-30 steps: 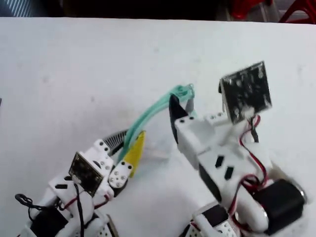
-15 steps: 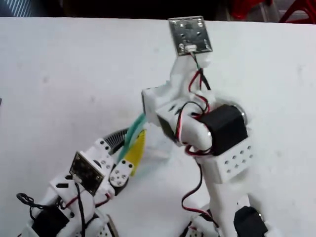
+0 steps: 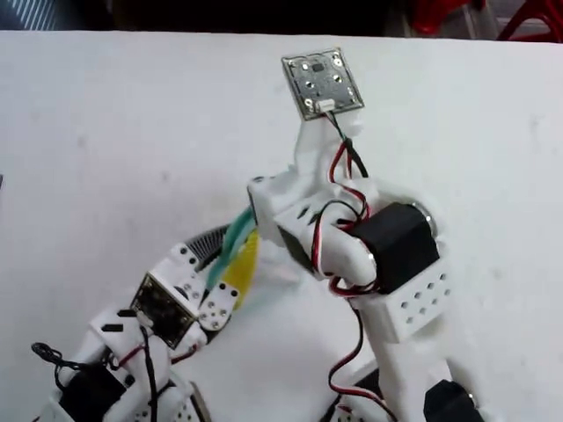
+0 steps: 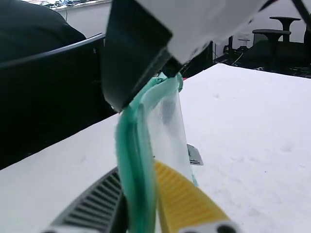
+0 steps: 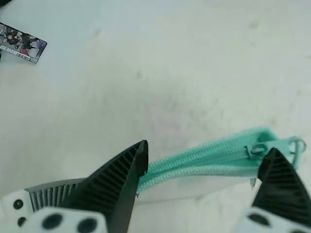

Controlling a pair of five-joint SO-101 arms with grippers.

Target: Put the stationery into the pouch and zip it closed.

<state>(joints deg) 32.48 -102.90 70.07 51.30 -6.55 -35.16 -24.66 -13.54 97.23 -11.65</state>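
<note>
The pouch point(image 3: 236, 236), clear with a teal zip, stands on edge on the white table point(image 3: 106, 132). My left gripper point(image 3: 230, 257) is shut on one end of it, and the teal zip point(image 4: 133, 160) sits between the ribbed black and yellow fingers point(image 4: 182, 199). A dim dark shape shows through the clear side point(image 4: 167, 109). My right gripper point(image 5: 208, 149) is open, straddling the pouch's zip point(image 5: 204, 158) from above. The zip slider point(image 5: 256, 148) and its ring pull lie close to one black finger point(image 5: 279, 177). In the high view the right arm point(image 3: 352, 237) covers the pouch's far end.
A small printed card point(image 5: 22, 42) lies on the table away from the pouch. A little white label point(image 4: 194, 155) lies by the pouch's base. The right arm's camera board point(image 3: 321, 83) sticks out toward the table's back. Dark chairs stand beyond the table edge.
The right arm has swung from the right side over the pouch, and its wrist has turned so the camera board points to the back. The left gripper has kept its hold.
</note>
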